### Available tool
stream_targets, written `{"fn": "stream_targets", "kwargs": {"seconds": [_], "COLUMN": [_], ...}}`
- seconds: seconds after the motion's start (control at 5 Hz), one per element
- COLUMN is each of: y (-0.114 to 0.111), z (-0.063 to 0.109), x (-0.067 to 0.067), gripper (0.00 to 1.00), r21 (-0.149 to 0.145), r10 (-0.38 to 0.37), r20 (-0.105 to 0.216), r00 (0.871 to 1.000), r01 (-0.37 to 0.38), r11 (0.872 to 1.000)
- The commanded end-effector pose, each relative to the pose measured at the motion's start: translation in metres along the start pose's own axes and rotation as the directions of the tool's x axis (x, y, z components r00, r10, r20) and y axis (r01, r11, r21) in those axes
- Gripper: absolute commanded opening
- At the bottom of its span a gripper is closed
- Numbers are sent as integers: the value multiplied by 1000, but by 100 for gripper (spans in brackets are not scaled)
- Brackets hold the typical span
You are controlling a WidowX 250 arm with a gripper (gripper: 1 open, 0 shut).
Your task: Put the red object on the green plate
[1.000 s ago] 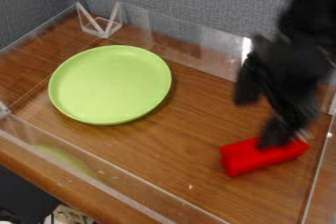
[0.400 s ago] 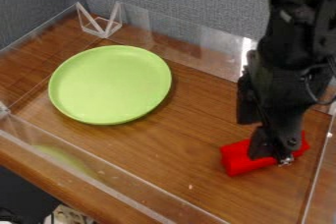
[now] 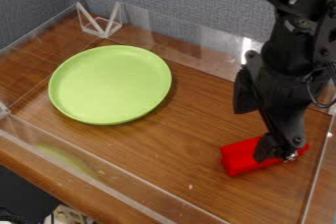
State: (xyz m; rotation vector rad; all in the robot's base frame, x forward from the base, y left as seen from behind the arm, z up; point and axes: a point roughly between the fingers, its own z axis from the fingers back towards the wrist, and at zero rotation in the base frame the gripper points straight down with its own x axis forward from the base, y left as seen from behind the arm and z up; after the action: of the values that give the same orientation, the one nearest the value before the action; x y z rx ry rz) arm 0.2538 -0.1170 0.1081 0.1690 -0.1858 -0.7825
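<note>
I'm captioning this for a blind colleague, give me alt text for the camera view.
A black robot gripper reaches down onto a bright red rectangular block at the lower right of a wooden table. A round lime-green plate lies empty at left.

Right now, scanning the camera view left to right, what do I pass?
Green plate → bare wooden table → red object, with the gripper right over its right part.

Red object [image 3: 250,157] off green plate [image 3: 109,84]
</note>
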Motion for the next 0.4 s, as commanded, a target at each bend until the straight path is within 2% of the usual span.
{"fn": "stream_targets", "kwargs": {"seconds": [0.0, 0.2], "y": [15, 4], "z": [9, -1], "x": [12, 22], "gripper": [100, 100], "r21": [30, 18], "r10": [115, 81], "r20": [54, 80], "r00": [992, 994], "r01": [-117, -82], "r11": [993, 996]}}
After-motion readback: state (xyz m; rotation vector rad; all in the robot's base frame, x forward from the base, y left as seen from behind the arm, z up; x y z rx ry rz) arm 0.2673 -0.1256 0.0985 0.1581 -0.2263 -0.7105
